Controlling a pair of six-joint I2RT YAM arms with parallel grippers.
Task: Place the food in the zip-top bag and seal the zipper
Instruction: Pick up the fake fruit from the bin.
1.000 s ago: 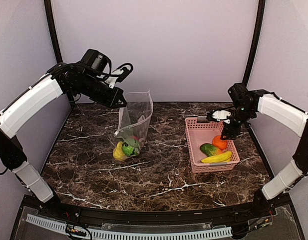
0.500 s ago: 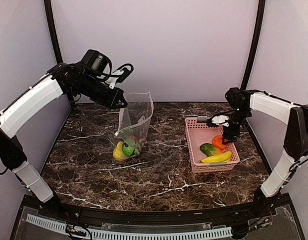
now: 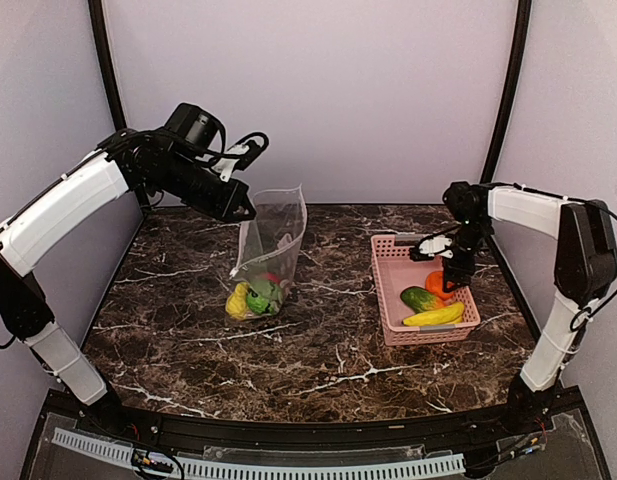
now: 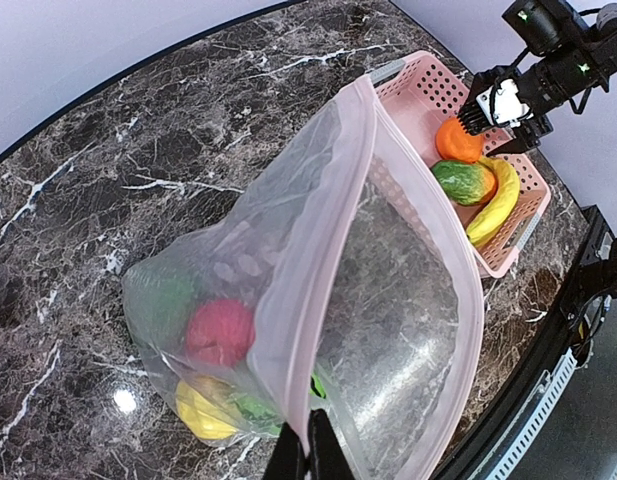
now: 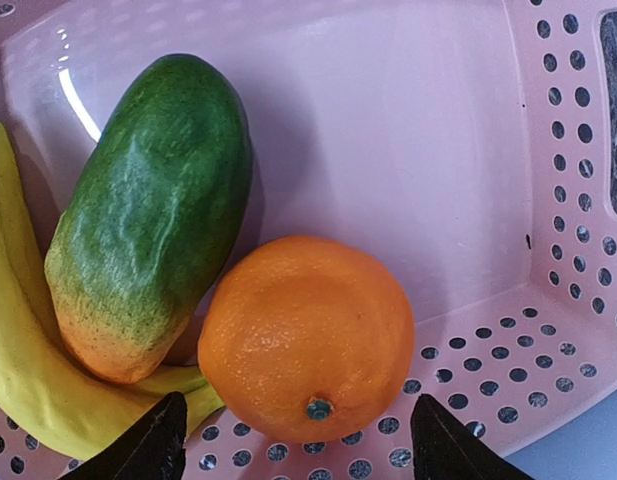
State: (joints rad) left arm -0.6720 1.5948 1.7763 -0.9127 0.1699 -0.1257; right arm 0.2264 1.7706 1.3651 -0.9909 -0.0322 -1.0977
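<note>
My left gripper (image 3: 244, 212) is shut on the pale pink zipper (image 4: 338, 250) edge of the clear zip-top bag (image 3: 268, 250) and holds its mouth up and open; the pinch shows in the left wrist view (image 4: 310, 452). Inside the bag lie a red apple (image 4: 220, 332), a yellow pepper (image 4: 203, 410) and a green pepper (image 3: 258, 297). My right gripper (image 3: 451, 282) is open and hangs just over the orange (image 5: 306, 338) in the pink basket (image 3: 388, 280), its fingertips (image 5: 153, 445) on either side. A green-and-orange mango and a yellow banana (image 5: 28, 360) lie beside the orange.
The basket stands on the dark marble table (image 3: 328, 350) at the right, the bag at centre-left. Black frame posts (image 3: 508, 90) rise at the back corners.
My right gripper has come down into the basket over the orange. The left arm and the bag have barely moved.
</note>
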